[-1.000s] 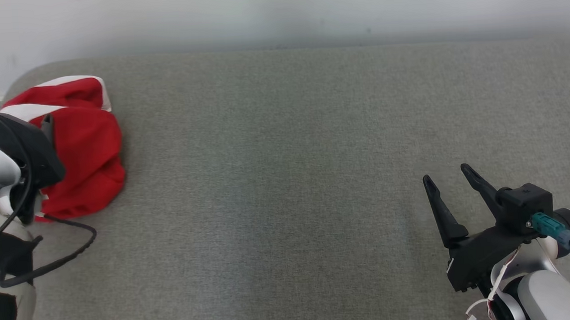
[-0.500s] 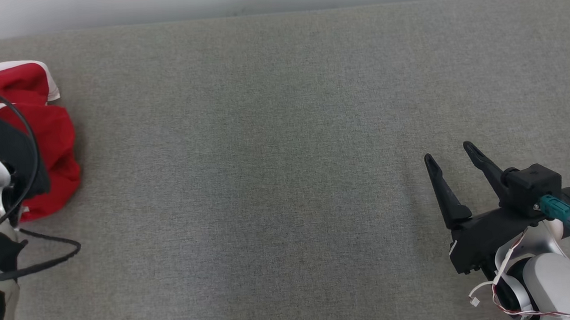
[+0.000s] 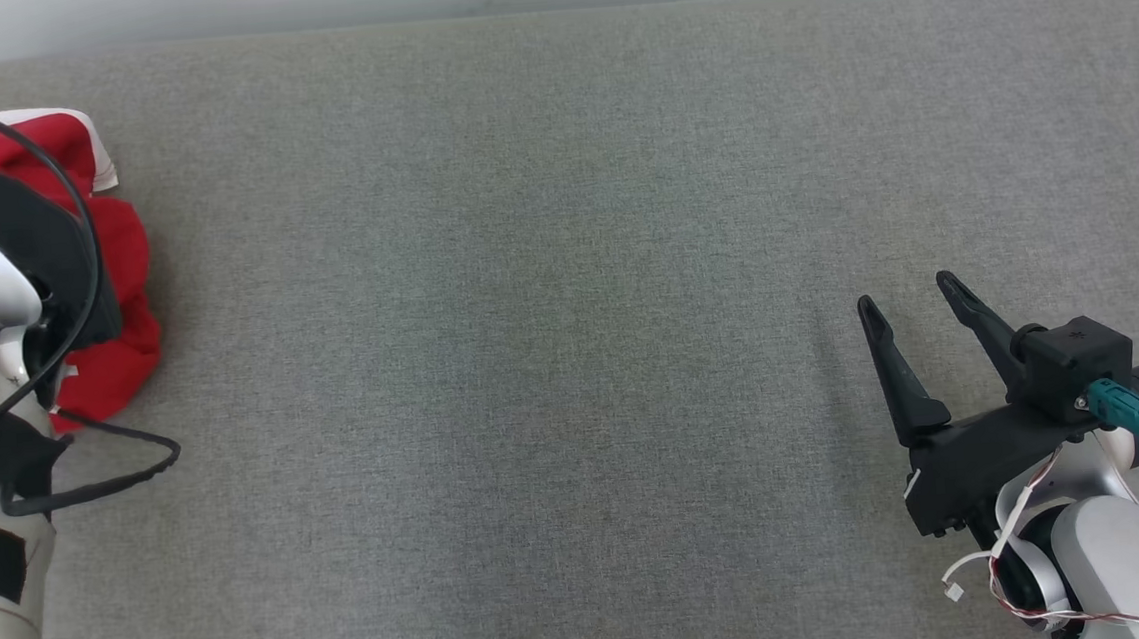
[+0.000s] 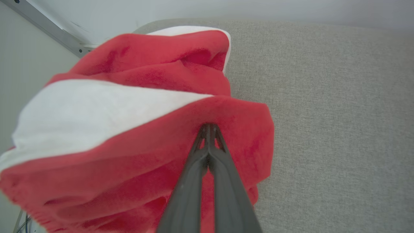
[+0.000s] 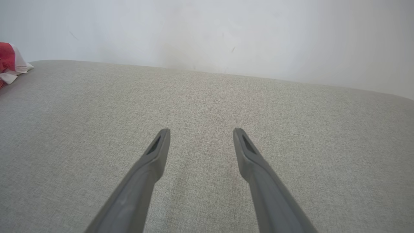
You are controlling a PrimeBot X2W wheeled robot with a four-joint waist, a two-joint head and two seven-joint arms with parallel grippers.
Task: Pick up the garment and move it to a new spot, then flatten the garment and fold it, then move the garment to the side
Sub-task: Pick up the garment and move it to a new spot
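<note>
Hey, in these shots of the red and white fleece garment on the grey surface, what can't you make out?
- Head view: the left arm covers much of the crumpled red and white fleece garment; the left edge crops more.
- Left wrist view: the shut left gripper presses into red cloth; whether any is pinched is hidden by its fingers.
- Right wrist view: the left edge crops the garment; its type is unclear.

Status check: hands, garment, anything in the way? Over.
Left hand shut on a fold of the red-and-white garment, bunched at far left. Right hand open, empty. Nothing lying between them on the grey upholstered surface.
</note>
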